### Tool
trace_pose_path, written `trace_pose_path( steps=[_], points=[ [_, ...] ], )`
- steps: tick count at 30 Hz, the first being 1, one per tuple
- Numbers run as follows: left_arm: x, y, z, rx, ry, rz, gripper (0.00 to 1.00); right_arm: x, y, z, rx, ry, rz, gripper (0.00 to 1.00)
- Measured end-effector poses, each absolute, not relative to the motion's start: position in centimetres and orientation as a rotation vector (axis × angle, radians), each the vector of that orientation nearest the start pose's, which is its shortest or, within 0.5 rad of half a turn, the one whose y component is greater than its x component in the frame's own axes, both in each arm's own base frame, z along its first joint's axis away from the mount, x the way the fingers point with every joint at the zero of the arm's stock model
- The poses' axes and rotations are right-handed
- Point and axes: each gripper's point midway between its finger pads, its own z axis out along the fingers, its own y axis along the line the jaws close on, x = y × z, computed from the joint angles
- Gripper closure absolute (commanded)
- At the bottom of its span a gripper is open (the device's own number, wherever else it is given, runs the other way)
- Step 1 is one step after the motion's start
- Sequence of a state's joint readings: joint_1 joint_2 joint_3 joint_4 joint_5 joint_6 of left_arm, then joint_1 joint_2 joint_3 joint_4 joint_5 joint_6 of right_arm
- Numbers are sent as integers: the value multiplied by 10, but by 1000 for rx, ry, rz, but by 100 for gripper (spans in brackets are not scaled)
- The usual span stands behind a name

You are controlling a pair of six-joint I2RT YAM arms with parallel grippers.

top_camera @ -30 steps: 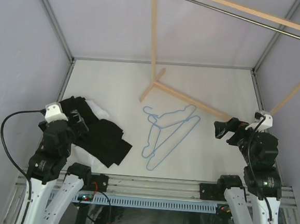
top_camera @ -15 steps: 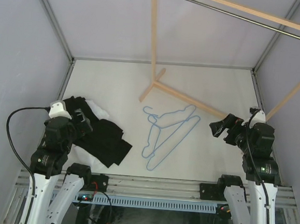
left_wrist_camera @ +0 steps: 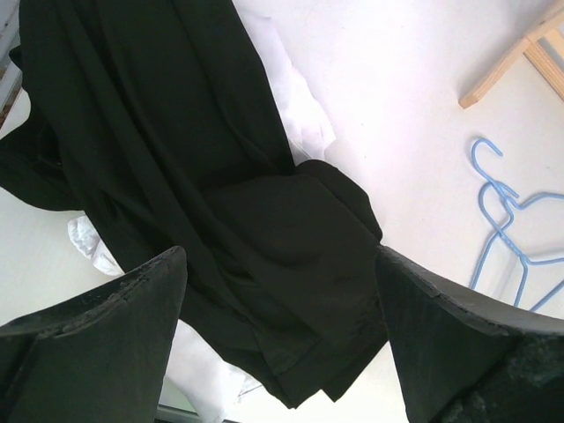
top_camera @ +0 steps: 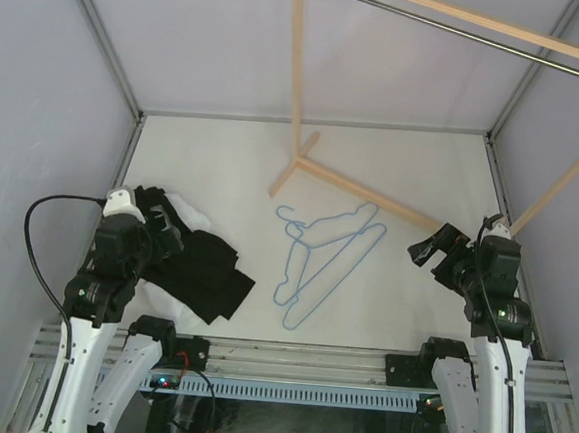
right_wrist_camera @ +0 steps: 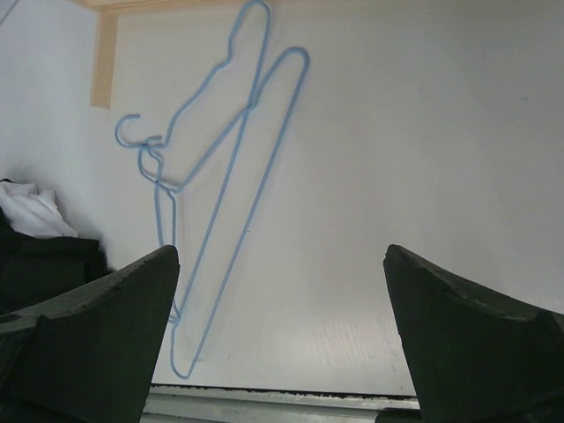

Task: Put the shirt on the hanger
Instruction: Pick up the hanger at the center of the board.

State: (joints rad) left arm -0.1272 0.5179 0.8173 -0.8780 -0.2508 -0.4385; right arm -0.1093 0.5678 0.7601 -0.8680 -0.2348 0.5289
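- The shirt (top_camera: 186,209) lies crumpled by the left edge of the bench (top_camera: 423,177). It is mostly under a black garment (top_camera: 205,270), with only white scraps showing at that garment's far and near sides, so its long axis cannot be told.
- The blue wire hangers (top_camera: 328,258) lie mid-bench, well apart from it. Their long axis runs from the near edge toward the far right corner, hooks pointing far-left.
- The left end effector (top_camera: 160,234) hovers over the black garment, fingers apart, holding nothing.
- The right end effector (top_camera: 429,250) is near the right edge, fingers apart, empty.
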Motion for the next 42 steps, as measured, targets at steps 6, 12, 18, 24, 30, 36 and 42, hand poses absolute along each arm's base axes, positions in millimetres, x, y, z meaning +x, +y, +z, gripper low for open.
trace_pose_path(
  steps=[6, 12, 18, 24, 30, 36, 42],
  points=[
    [199, 10, 214, -582, 2048, -38, 9, 198, 45, 176, 574, 2234, 520, 0],
    [192, 15, 212, -627, 2072, -5, 0, 200, 56, 170, 516, 2239, 565, 3],
    [188, 20, 237, -596, 2013, 6, 0, 200, 75, 163, 382, 2272, 541, 5],
    [182, 19, 240, -568, 2003, -4, 2, 205, 114, 145, 204, 2360, 488, 12],
    [178, 19, 244, -564, 1963, -27, 7, 211, 164, 126, 54, 2433, 441, 22],
    [178, 20, 245, -570, 1951, -24, 0, 219, 219, 118, -15, 2428, 487, 33],
    [165, 38, 245, -674, 1904, 54, 0, 219, 255, 87, 46, 2473, 482, 43]
  ],
)
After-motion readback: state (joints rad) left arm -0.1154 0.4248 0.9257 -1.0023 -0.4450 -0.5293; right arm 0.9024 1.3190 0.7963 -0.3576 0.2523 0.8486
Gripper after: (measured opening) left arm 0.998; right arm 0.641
